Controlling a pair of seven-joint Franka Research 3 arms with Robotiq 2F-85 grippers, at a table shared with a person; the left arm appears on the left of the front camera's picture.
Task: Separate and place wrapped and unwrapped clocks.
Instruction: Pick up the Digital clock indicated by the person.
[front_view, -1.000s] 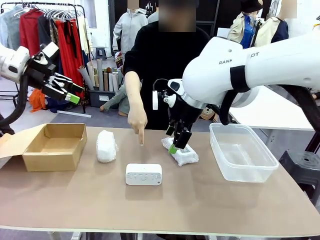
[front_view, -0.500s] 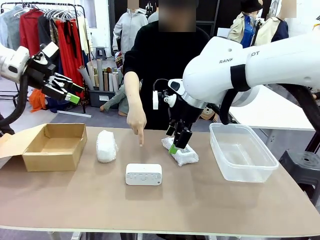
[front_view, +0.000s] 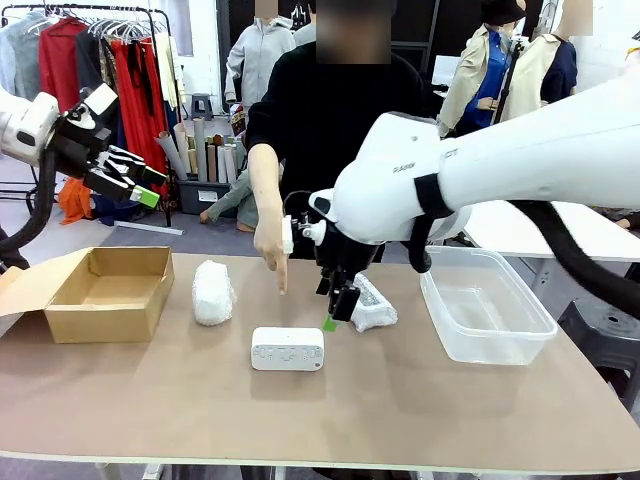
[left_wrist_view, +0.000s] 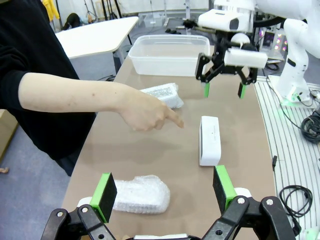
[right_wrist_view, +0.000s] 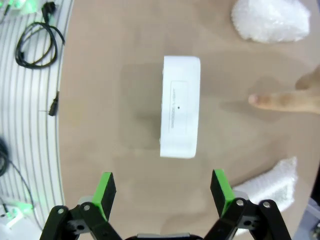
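Note:
The bare white clock (front_view: 287, 348) lies at mid-table, with a bubble-wrapped bundle (front_view: 213, 291) to its back left and a clear-plastic bundle (front_view: 372, 308) to its back right. My right gripper (front_view: 337, 308) hangs open well above the table between the clock and the clear-plastic bundle, holding nothing. In the right wrist view its open gripper (right_wrist_view: 162, 186) looks down on the clock (right_wrist_view: 180, 105). My left gripper (front_view: 150, 185) is raised high at the far left, open and empty. The left wrist view shows its open gripper (left_wrist_view: 164, 192), the clock (left_wrist_view: 210, 140) and the bubble-wrapped bundle (left_wrist_view: 142, 195).
A person's hand (front_view: 275, 245) points down at the table just behind the clock. An open cardboard box (front_view: 110, 290) sits at the left. A clear plastic bin (front_view: 485, 300) sits at the right. The table's front half is bare.
My right arm has swung left, carrying its open gripper from over the clear-plastic bundle toward the bare clock. The left arm and the pointing hand have stayed still.

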